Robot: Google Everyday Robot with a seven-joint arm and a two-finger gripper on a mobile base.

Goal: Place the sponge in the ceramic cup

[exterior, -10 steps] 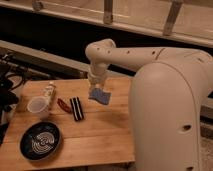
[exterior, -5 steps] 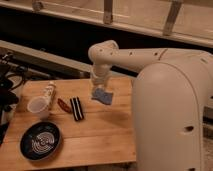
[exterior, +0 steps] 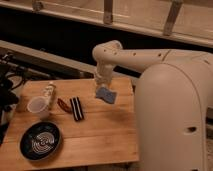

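Starting at the left edge of the light wooden bench [exterior: 100, 137], a pale ceramic cup [exterior: 38, 106] stands with its mouth open upward. A small pale bottle [exterior: 49, 93] is just behind it, toward the back-left corner. A dark round plate with pale spiral lines [exterior: 41, 141] sits near the front-left corner, close to the front edge. Right of the cup lie a small red oblong item [exterior: 64, 105] and, just beside it, a black rectangular bar [exterior: 76, 108], both between the cup and the bench's middle. Bare wood runs from the bar to the right edge and down to the front edge. Near the back edge, right of middle, the gripper [exterior: 102, 84] hangs from the white arm [exterior: 130, 57], open and holding nothing. It is well apart from the cup, with the red item and the bar between them. The robot's bulky white body [exterior: 172, 120] crowds the right edge.
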